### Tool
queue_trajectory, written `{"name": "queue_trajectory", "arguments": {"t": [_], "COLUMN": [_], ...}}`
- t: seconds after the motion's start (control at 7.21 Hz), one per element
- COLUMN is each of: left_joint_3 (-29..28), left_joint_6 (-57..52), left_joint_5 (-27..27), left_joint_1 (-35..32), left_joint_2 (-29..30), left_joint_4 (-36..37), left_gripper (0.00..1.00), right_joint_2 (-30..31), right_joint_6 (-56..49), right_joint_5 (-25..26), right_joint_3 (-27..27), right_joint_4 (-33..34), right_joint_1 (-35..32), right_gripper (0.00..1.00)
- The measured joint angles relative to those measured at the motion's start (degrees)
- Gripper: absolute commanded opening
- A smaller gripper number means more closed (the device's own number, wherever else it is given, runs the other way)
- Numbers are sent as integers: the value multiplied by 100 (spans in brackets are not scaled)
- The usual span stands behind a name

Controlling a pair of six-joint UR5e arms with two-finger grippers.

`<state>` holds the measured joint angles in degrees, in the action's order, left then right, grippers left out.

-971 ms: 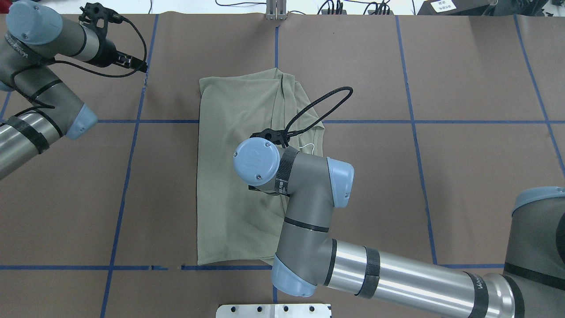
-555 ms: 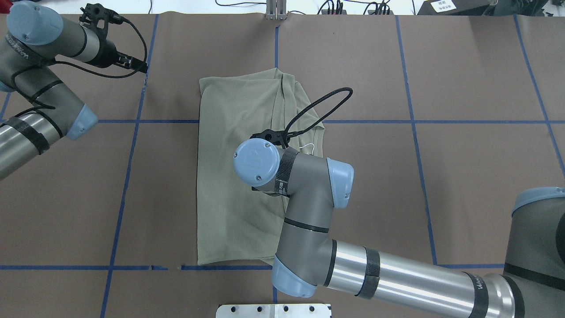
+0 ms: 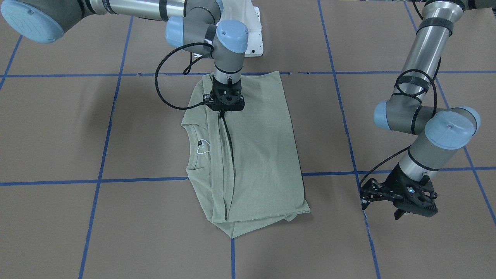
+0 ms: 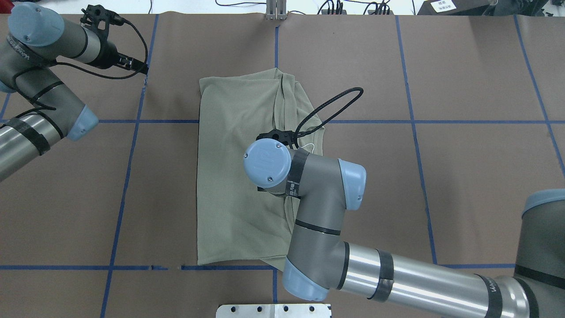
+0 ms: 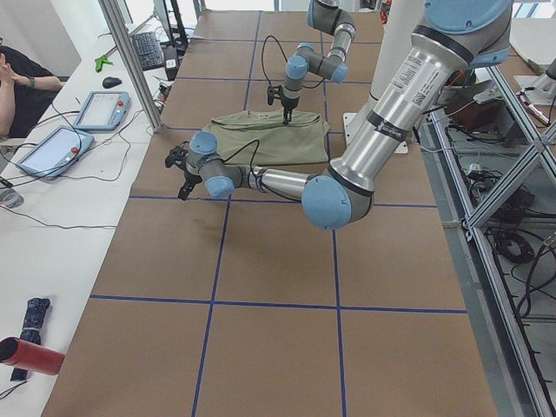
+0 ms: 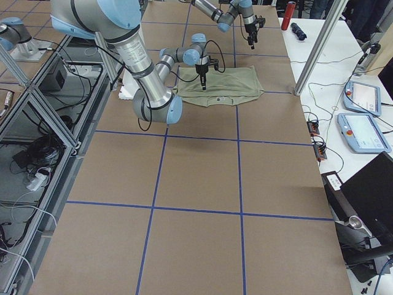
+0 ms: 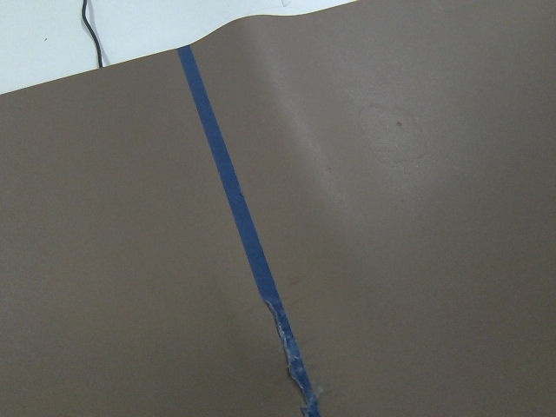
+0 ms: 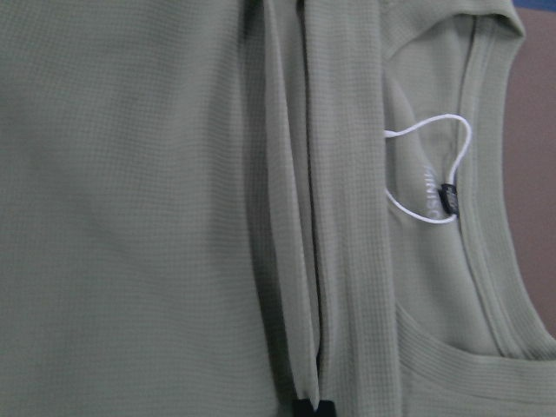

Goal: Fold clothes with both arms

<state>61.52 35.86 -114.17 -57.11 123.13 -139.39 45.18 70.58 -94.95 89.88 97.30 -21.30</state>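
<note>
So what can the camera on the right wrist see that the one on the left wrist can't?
Only the right wrist view shows the green shirt. It fills almost the whole picture, with a long fold running down it, the round neck, the black neck label and its white string loop.

Only the left wrist view shows a long stretch of blue tape, frayed at its lower end, and a black cable past the table's far edge.

Both show the brown table cover. The right wrist view shows only a sliver of it, at its right edge. Neither shows a whole gripper.

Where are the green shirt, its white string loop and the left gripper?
green shirt (image 3: pixel 263 155): front-facing view, flat folded body.
white string loop (image 3: pixel 203 148): front-facing view, string inside the neck opening.
left gripper (image 3: pixel 381 207): front-facing view, between its fingertips.
</note>
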Motion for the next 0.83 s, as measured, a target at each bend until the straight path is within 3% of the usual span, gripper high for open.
{"name": "queue_trajectory", "arguments": {"t": [0.28, 0.69, 0.83], "left_joint_3": [0, 0, 0], "left_joint_6": [0, 0, 0], "left_joint_5": [0, 0, 0], "left_joint_1": [14, 27, 34], "left_joint_2": [0, 0, 0], "left_joint_4": [0, -2, -1], "left_gripper": [100, 100, 100], "right_joint_2": [571, 853, 864], "right_joint_6": [0, -132, -306], "right_joint_5": [14, 36, 65], "right_joint_3": [566, 778, 759], "right_joint_4": [1, -1, -5], "right_joint_1": [-20, -116, -170], "right_gripper": [0, 0, 27]}}
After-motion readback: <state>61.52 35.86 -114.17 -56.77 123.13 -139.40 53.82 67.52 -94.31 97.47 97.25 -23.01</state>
